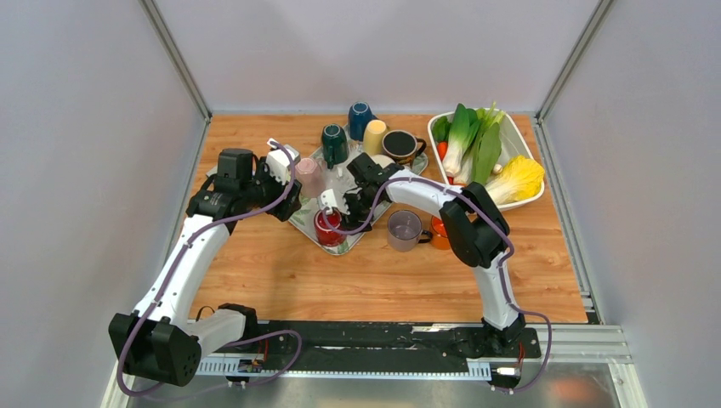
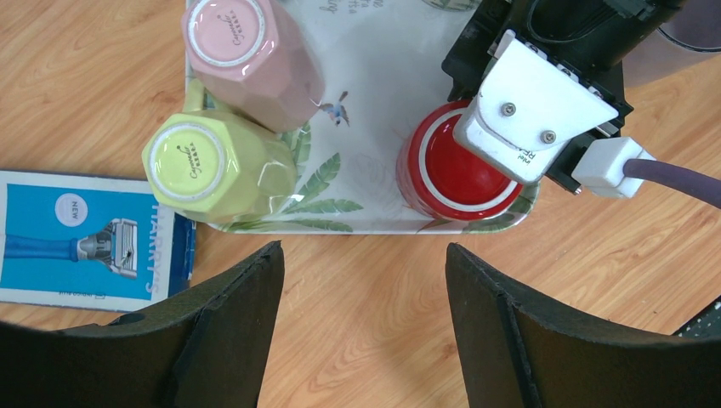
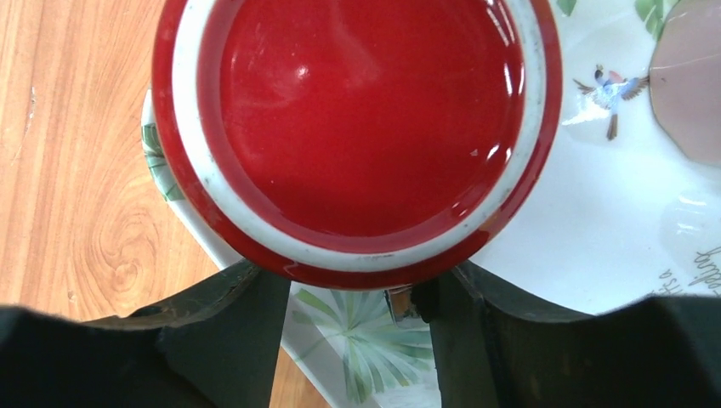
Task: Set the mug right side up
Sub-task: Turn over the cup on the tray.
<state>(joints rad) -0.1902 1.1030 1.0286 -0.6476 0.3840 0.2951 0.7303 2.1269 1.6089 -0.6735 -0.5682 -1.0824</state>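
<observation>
Right gripper (image 3: 349,293) sits low over the upside-down red mug (image 3: 357,127) at the tray's (image 2: 374,76) near corner, 2 fingers at one side of it, presumably for the flip; firm pinch, cannot tell; left gripper (image 2: 364,259) hovers wide open, empty.

Around red mug (image 1: 328,228): 4 to 8 o'clock is bare table (image 1: 340,280), an open lane. 3 o'clock: grey-purple mug (image 1: 405,229) near, gap between. 1 o'clock: blocked by right gripper (image 3: 350,297) and its arm. 10 to 11 o'clock, crowded: pink mug (image 1: 309,176), yellow-green mug (image 2: 219,166), left gripper (image 2: 364,263) wide apart over tray (image 2: 374,85) edge.
</observation>
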